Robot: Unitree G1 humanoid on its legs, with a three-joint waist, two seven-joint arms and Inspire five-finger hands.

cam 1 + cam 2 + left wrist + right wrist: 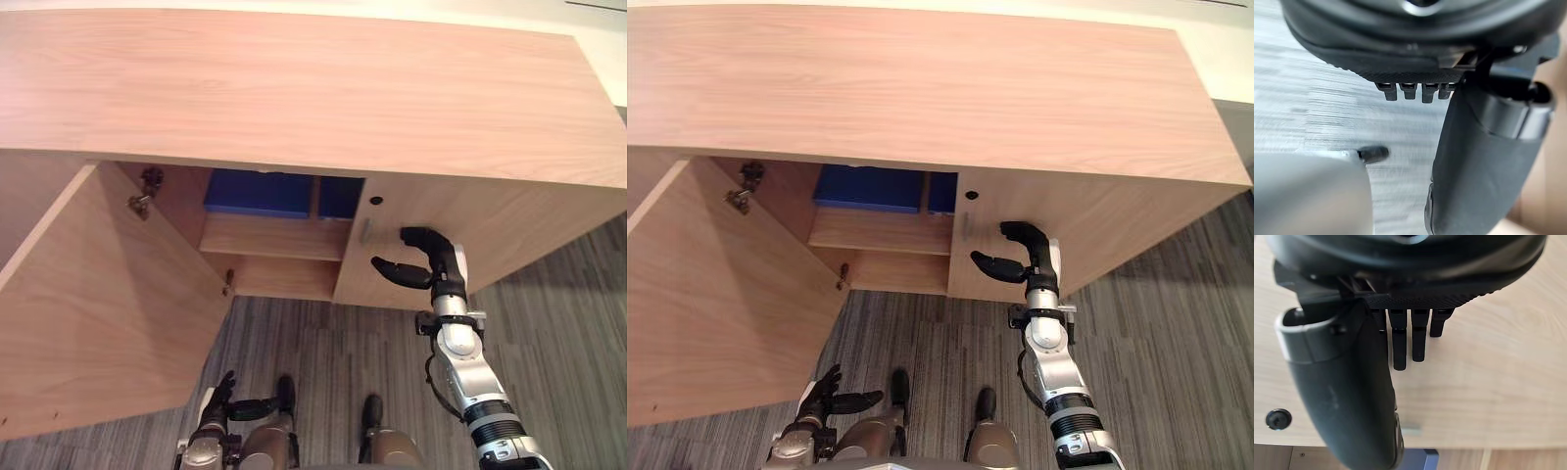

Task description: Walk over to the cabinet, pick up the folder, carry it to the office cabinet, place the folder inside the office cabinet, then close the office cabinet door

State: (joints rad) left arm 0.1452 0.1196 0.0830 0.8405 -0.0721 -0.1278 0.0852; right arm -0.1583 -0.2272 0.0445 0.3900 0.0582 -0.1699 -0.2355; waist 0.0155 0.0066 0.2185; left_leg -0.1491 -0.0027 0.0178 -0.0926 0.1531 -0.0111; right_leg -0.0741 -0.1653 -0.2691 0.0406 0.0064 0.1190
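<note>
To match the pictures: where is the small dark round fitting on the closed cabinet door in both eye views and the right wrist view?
Left eye view: dark round fitting right of centre on the closed door, above the right robot hand.
Right eye view: near centre, above that hand.
Right wrist view: beside the thumb, at.
Shared landmark: that robot hand.

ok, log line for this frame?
blue flat folder: on shelf inside light wooden office cabinet | left wooden door: swung open | right hand: open, beside small metal handle on right door | left hand: open, low

Carpet floor [323, 343] — grey (striped)
</note>
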